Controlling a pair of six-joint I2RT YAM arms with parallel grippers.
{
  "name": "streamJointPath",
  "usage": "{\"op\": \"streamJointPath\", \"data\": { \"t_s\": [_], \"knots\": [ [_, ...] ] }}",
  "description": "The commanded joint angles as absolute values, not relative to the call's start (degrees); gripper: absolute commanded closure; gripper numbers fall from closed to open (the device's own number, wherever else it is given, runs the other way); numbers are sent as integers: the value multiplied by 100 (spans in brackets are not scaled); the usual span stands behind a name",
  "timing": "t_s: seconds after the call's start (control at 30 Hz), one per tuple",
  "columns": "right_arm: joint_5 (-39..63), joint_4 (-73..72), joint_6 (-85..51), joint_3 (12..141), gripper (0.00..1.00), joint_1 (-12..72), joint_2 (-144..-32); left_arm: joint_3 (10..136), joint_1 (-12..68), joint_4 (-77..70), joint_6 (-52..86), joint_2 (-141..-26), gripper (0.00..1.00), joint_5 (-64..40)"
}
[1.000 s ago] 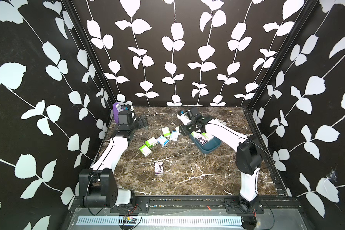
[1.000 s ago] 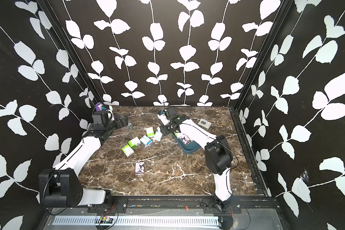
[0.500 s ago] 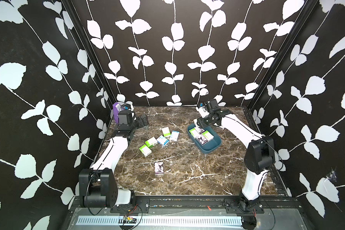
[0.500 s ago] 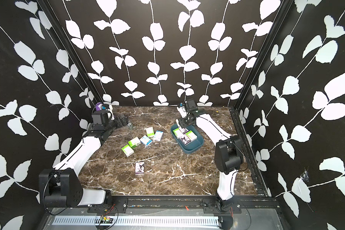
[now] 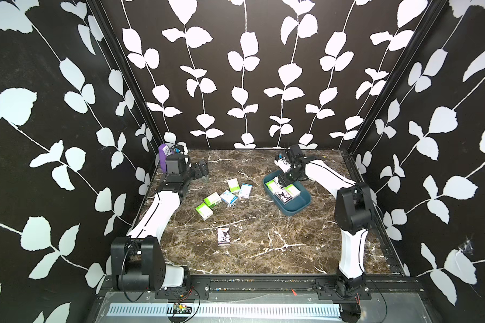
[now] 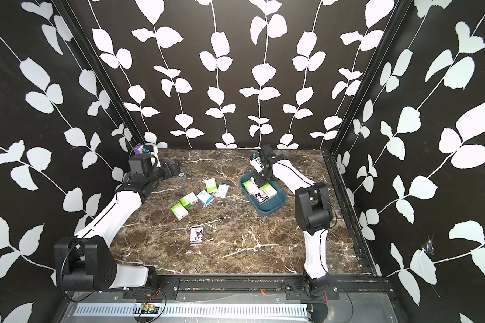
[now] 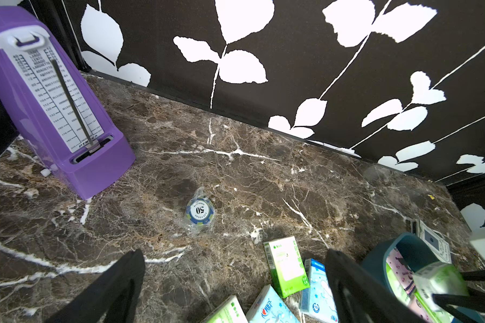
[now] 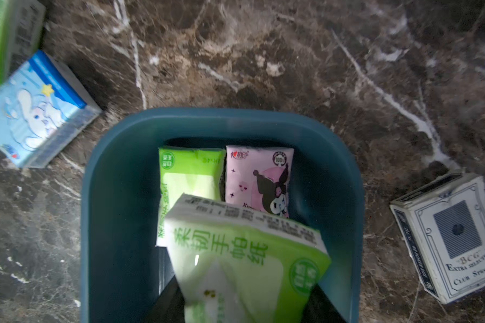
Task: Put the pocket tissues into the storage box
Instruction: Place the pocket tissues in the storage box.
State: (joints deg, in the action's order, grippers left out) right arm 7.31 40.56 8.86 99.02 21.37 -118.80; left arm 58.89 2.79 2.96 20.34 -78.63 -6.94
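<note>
Right wrist: green tissue pack (image 8: pixel 244 260) reads "亲切手帕纸".

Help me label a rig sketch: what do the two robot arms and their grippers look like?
Both arms match. The left arm and right arm have smooth white tapered links with a thin black seam line, joined by chunky black motor housings. Thin black cables loop beside the joints. The left gripper and right gripper are black, with flat tapering fingers.

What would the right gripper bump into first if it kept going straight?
Likely the packs lying in the storage box: the right gripper, holding a green pack, points down at them. Depth is unclear.
</note>
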Motion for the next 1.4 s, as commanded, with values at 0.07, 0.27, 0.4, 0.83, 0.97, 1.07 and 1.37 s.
{"op": "streamJointPath", "data": {
  "t_s": [0.07, 0.27, 0.4, 0.83, 0.97, 1.07, 1.37],
  "knots": [
    [526, 4266, 1040, 10572, 48, 2140, -12190, 5913, 259, 254, 1952, -7761, 1, -643],
    [479, 4474, 1109, 11061, 46, 2136, -12585, 5930, 255, 297, 1906, -7739, 1, -600],
    [353, 4518, 1147, 11228, 43, 2136, -12747, 5926, 255, 322, 1858, -7717, 1, -568],
    [247, 4510, 1098, 11332, 30, 2136, -12876, 5907, 255, 343, 1829, -7665, 1, -506],
    [219, 4479, 1078, 11341, 27, 2136, -12785, 5906, 255, 350, 1825, -7647, 1, -493],
    [219, 4448, 1072, 11331, 24, 2145, -12665, 5915, 253, 352, 1845, -7638, 1, -496],
    [121, 4363, 1040, 11154, 19, 2246, -12049, 5939, 253, 325, 1889, -7622, 1, -535]
  ]
}}
